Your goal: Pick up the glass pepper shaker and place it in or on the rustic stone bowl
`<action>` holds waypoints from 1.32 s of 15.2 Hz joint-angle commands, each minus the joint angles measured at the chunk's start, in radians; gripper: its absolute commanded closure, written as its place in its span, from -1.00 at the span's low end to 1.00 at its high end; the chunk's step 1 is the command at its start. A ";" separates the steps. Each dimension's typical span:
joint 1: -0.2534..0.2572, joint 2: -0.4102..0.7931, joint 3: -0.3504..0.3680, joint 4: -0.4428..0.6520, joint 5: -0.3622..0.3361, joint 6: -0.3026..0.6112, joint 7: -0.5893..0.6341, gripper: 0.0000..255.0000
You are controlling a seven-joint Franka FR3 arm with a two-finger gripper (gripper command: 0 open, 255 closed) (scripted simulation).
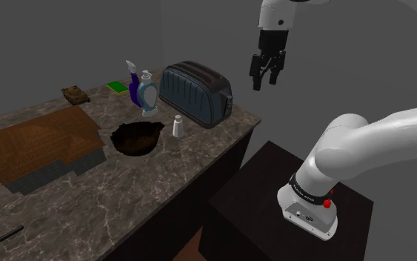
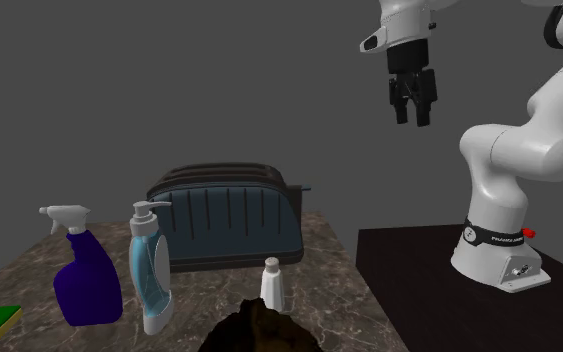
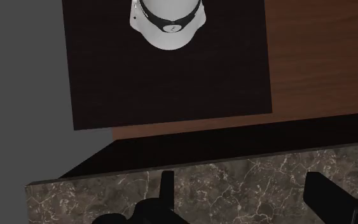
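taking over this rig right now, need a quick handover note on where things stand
Gripper: open, empty, high in the air, well clear of the things on the counter.
Pepper shaker: white, upright on the counter, close beside the dark bowl, between it and the toaster.
Done: nothing yet; the shaker is untouched.
Left: bring the gripper down to the shaker, grasp it, lift it and set it in the bowl.

Shoulder cam high by stand (image 1: 262, 182); 2nd ext low, close, toward toaster (image 2: 224, 215); wrist cam straight down.
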 commanded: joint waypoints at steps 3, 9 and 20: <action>0.005 0.040 0.008 -0.022 0.008 0.080 0.003 -1.00; 0.019 0.193 0.030 -0.054 0.031 0.315 0.009 -1.00; 0.045 0.558 0.066 0.029 0.058 0.689 0.018 -1.00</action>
